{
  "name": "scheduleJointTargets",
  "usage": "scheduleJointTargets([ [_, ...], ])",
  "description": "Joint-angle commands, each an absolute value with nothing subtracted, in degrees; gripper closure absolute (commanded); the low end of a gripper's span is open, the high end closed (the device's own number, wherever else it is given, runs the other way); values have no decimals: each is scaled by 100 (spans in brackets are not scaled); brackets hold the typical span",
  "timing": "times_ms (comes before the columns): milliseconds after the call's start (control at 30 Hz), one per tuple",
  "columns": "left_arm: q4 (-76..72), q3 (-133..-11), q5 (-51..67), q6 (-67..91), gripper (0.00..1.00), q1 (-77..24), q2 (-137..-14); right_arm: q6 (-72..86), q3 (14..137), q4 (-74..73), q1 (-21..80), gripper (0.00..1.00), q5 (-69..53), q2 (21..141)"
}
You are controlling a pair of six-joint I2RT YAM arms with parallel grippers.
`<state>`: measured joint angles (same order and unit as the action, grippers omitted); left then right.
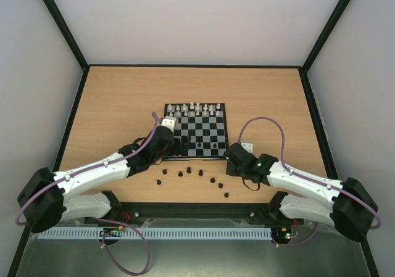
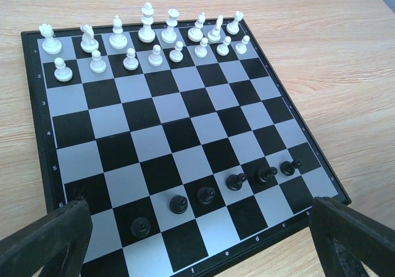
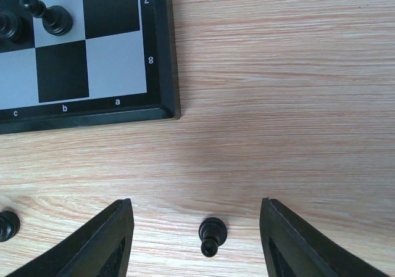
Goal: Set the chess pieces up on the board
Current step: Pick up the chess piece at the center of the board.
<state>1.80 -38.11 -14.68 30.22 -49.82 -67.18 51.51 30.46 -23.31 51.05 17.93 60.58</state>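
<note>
Toppling is the risk: the right gripper (image 3: 196,204) has its jaws apart astride a tiny black pawn (image 3: 210,234) on the desk (image 3: 278,73) off a corner of the board (image 3: 158,55), the left gripper (image 2: 200,206) gaping above that board, so an off-centre pinch could flick it away.

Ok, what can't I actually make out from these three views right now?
- Top view: the left end effector hides the board's near-left corner.
- Top view: the loose black pieces on the table are too small to type.
- Right wrist view: one black piece is cut off by the left edge.
- Left wrist view: a finger and the bottom edge hide the board's near-left corner.
</note>
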Motion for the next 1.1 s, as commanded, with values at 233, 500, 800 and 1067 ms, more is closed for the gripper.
scheduleJointTargets([
  [233, 34, -3815, -1204, 3083, 1, -4945, -6725, 5380, 2915, -2567, 5151, 62, 1718, 6442],
  [500, 75, -3801, -1187, 3071, 1, -4916, -6573, 5416, 2909, -2747, 5179, 70, 1690, 6414],
  [800, 80, -3799, -1178, 3067, 1, -4879, -6594, 5417, 2945, -2636, 5361, 72, 1572, 6667],
  [1067, 71, -3788, -1169, 3067, 1, -4848, -6609, 5467, 2977, -2628, 5453, 81, 1613, 6741],
])
